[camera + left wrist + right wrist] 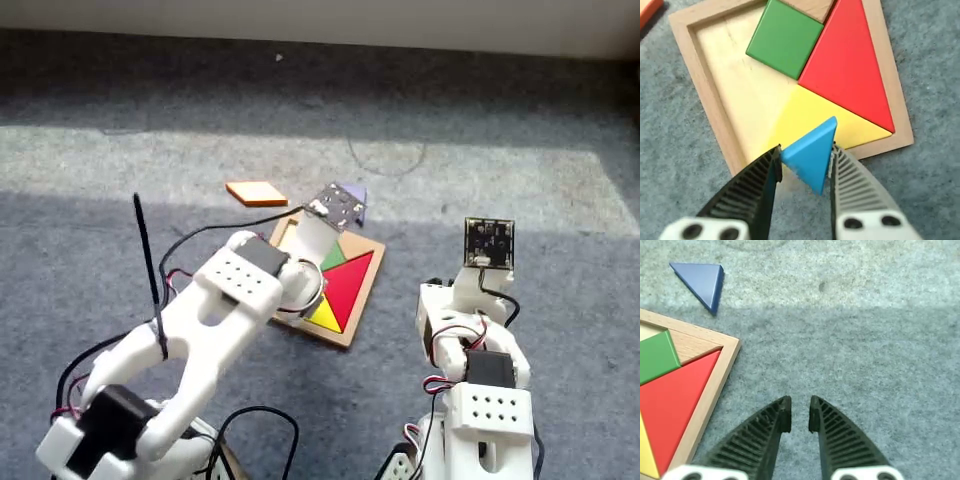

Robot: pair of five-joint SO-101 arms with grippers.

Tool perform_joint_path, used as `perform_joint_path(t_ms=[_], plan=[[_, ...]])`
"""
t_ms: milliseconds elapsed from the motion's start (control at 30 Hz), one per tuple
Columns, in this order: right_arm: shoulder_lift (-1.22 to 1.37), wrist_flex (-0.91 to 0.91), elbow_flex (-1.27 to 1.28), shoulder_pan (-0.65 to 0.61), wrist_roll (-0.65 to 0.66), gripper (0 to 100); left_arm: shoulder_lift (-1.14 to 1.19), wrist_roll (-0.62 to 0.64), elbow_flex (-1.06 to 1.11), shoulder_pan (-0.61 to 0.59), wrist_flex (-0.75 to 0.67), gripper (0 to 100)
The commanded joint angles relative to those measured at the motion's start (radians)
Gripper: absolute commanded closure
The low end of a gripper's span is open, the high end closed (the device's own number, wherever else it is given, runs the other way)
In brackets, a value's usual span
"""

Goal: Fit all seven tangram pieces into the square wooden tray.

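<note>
The square wooden tray (705,100) holds a green square (785,37), a large red triangle (850,75), a large yellow triangle (810,112) and a plain wood-coloured triangle. The rest of its floor is bare wood. My left gripper (805,150) is shut on a light blue triangle (810,157), held just above the tray's rim by the yellow piece. In the high view the left arm lies across the tray (350,335). My right gripper (798,415) hangs over bare carpet beside the tray (720,375), fingers almost together and holding nothing.
An orange parallelogram (257,192) lies on the grey carpet beyond the tray's far left corner. A dark blue triangle (700,279) lies off the tray's far corner (352,196). Black cables trail around the left arm's base. Open carpet stretches to the right.
</note>
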Motion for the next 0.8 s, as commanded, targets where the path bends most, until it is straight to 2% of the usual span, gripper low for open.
perform_joint_path(t_ms=[0,67,200,333,400,500,700,767], plan=[[-0.015,-0.021,-0.002,0.012,0.011,92.1,0.124,-0.028,-0.156,0.008,-0.015,99],[-0.015,-0.021,-0.002,0.012,0.011,92.1,0.159,0.000,-0.193,0.007,-0.015,99],[-0.015,-0.021,-0.002,0.012,0.011,92.1,0.214,0.150,-0.240,0.004,-0.015,99],[-0.015,-0.021,-0.002,0.012,0.041,92.1,0.242,0.213,-0.243,0.022,-0.017,99],[-0.015,-0.021,-0.002,0.012,0.052,92.1,0.243,0.196,-0.243,0.027,-0.015,99],[-0.015,-0.021,-0.002,0.012,0.052,92.1,0.245,0.077,-0.243,0.022,-0.015,99],[-0.015,-0.021,-0.002,0.012,0.052,92.1,0.246,-0.394,-0.243,-0.002,-0.015,99],[-0.015,-0.021,-0.002,0.012,0.052,92.1,0.246,-0.539,-0.243,-0.008,-0.015,96]])
